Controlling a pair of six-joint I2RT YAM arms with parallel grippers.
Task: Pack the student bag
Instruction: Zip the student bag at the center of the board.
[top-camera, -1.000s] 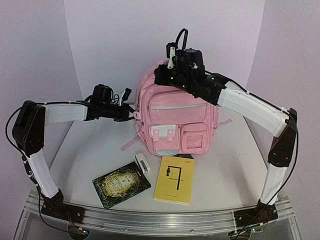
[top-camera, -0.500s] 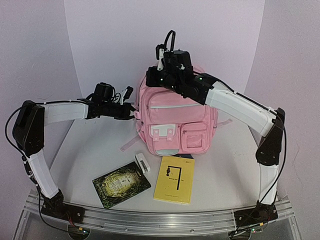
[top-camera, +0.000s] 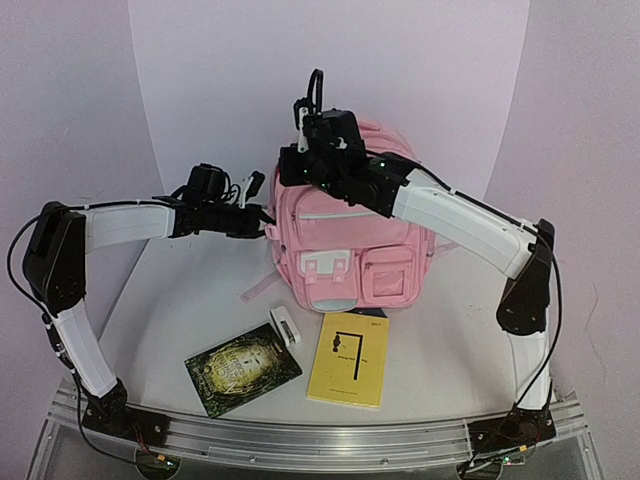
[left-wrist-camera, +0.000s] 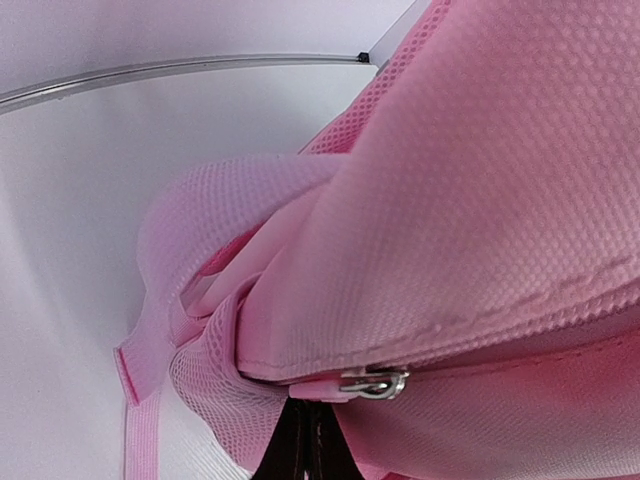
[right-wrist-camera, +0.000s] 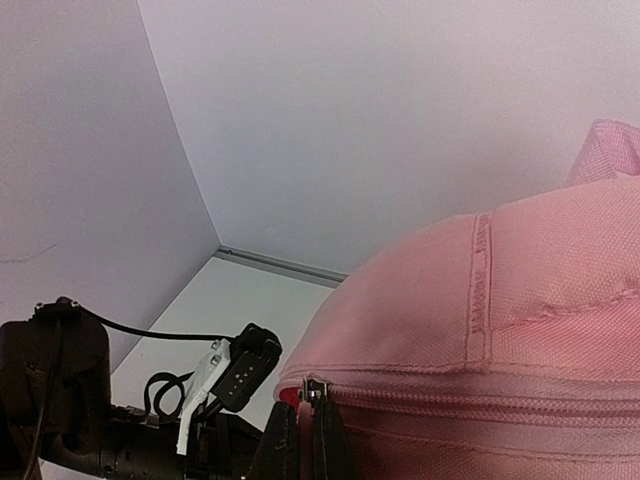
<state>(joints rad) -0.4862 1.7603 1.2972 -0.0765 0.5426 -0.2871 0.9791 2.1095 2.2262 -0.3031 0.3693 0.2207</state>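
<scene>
The student bag, a pink backpack, stands upright at the middle of the table. My right gripper is at its top left corner. In the right wrist view the fingers are shut on the metal zip pull of the top zip, with a red gap just left of the slider. My left gripper presses against the bag's left side. In the left wrist view it is shut on a pink tab next to a metal slider, by the mesh side pocket.
A yellow book, a dark book with a gold pattern and a small white block lie on the table in front of the bag. A pink strap trails out to the bag's left. Walls enclose the back and sides.
My right gripper has travelled a little left along the top of the bag, to its top left corner, still shut on the zip pull. The left arm has held still.
</scene>
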